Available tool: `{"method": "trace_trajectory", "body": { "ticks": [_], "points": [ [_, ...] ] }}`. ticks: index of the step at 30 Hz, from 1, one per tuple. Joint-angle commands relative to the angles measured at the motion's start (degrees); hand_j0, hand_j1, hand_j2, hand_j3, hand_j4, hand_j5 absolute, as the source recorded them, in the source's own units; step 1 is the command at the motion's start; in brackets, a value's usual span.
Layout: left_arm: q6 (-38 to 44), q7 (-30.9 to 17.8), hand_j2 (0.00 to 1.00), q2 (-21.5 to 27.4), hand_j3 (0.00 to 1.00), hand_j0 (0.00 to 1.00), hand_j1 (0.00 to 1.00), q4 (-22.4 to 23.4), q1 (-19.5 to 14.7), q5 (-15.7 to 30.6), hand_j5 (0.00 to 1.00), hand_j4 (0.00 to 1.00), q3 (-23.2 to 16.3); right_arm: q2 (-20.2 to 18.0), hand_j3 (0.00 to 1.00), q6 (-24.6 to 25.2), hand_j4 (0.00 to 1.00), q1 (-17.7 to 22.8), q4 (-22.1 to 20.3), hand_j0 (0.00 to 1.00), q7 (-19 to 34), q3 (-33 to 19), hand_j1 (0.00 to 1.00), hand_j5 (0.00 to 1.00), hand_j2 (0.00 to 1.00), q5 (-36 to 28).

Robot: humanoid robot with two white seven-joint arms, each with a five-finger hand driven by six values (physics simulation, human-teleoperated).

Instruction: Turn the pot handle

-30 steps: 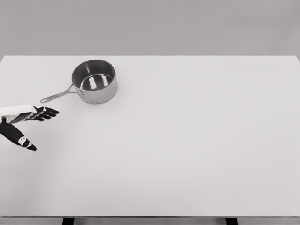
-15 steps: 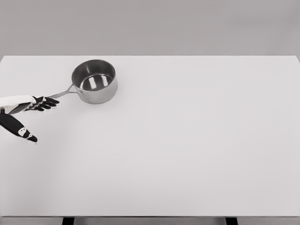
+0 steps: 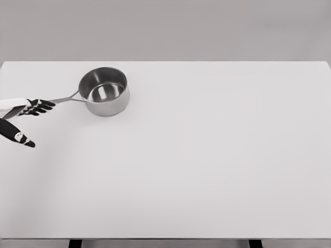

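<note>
A steel saucepan (image 3: 104, 91) stands upright on the white table (image 3: 207, 155), at the back left. Its thin handle (image 3: 66, 97) points left and slightly toward me. My left hand (image 3: 28, 116) comes in at the left edge, and its black fingers (image 3: 40, 106) lie stretched out against the handle's outer end, covering the tip. The thumb (image 3: 18, 137) points down and away from them, so the hand is open and holds nothing. The right arm does not show.
The table's far edge runs just behind the pot, and its left edge is close to the hand. Two dark table legs (image 3: 75, 243) show under the front edge.
My left hand has moved up and away from me, meeting the handle's end. The handle has swung from pointing down-left to pointing nearly straight left, and the pot has turned with it.
</note>
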Motion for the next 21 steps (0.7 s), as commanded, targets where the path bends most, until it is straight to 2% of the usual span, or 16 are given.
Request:
{"method": "trace_trajectory", "body": {
  "ticks": [1, 11, 15, 21],
  "points": [
    [-0.04, 0.0, 1.0, -0.08, 1.0, 1.0, 1.0, 0.79, 0.0, -0.23, 1.0, 1.0, 0.04, 0.0, 1.0, 0.0, 1.0, 0.0, -0.06, 1.0, 0.01, 0.07, 1.0, 1.0, 1.0, 0.0],
    [-0.48, 0.0, 1.0, -0.08, 1.0, 1.0, 1.0, -0.7, 0.09, -0.66, 1.0, 1.0, -0.22, 0.0, 1.0, 0.0, 1.0, 0.0, 0.03, 1.0, 0.01, -0.02, 1.0, 1.0, 1.0, 0.0],
    [-0.39, 0.0, 1.0, -0.34, 1.0, 1.0, 1.0, -3.16, 0.35, -3.04, 1.0, 1.0, -0.58, 0.0, 1.0, 0.0, 1.0, 0.0, 0.03, 1.0, 0.01, 0.07, 1.0, 1.0, 1.0, 0.0],
    [0.05, 0.0, 1.0, -2.1, 1.0, 1.0, 1.0, -2.46, 0.09, -5.24, 1.0, 1.0, -0.58, 0.0, 1.0, 0.0, 1.0, 0.0, 0.03, 1.0, 0.01, 0.07, 1.0, 1.0, 1.0, 0.0]
  ]
}}
